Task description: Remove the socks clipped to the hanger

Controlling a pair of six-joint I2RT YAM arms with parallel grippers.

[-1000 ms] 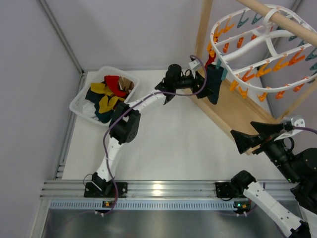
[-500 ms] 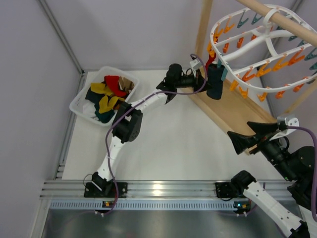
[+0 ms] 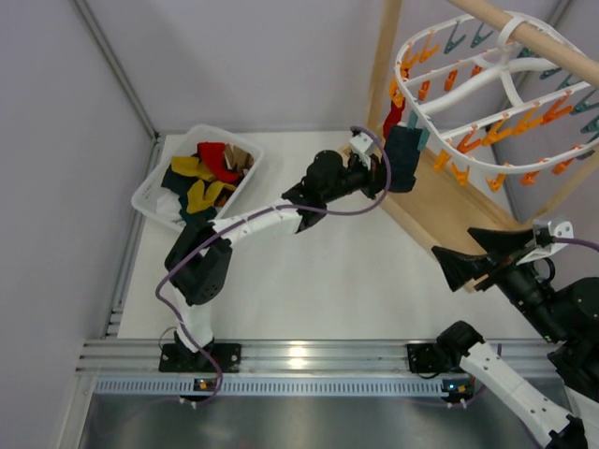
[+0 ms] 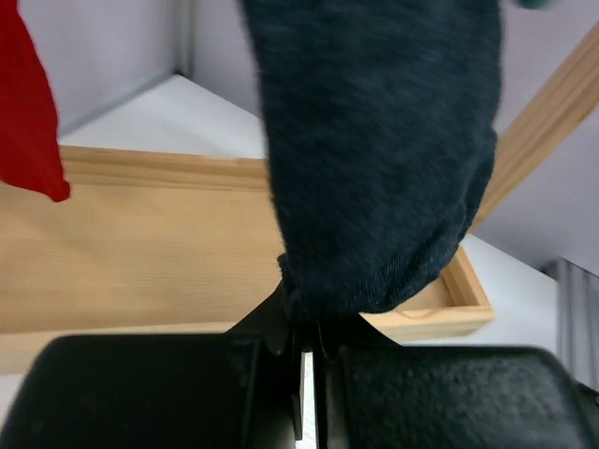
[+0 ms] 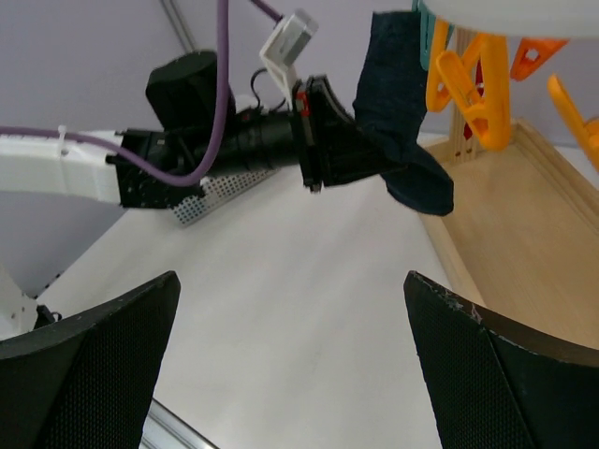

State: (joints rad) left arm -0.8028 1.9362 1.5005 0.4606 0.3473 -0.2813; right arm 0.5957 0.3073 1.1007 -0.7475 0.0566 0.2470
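The white hanger (image 3: 487, 98) with orange and teal clips hangs at the top right. A dark navy sock (image 3: 403, 157) (image 4: 374, 159) (image 5: 398, 112) is clipped at its left end, and a red sock (image 3: 393, 119) (image 4: 28, 112) hangs just behind. My left gripper (image 3: 378, 174) (image 4: 304, 327) (image 5: 348, 142) is shut on the navy sock's bottom edge, over the wooden base. My right gripper (image 3: 456, 248) (image 5: 290, 281) stands open with nothing in it, lower right of the sock and apart from it.
A white basket (image 3: 148, 200) with several loose socks sits at the far left. The wooden stand has an upright post (image 3: 384, 56) and a low tray base (image 3: 440, 210) (image 4: 140, 253) under the hanger. Orange clips (image 5: 473, 84) dangle next to the navy sock.
My left gripper went from open to shut on the navy sock's bottom edge. Its elbow swung down toward the near left. The right arm barely moved.
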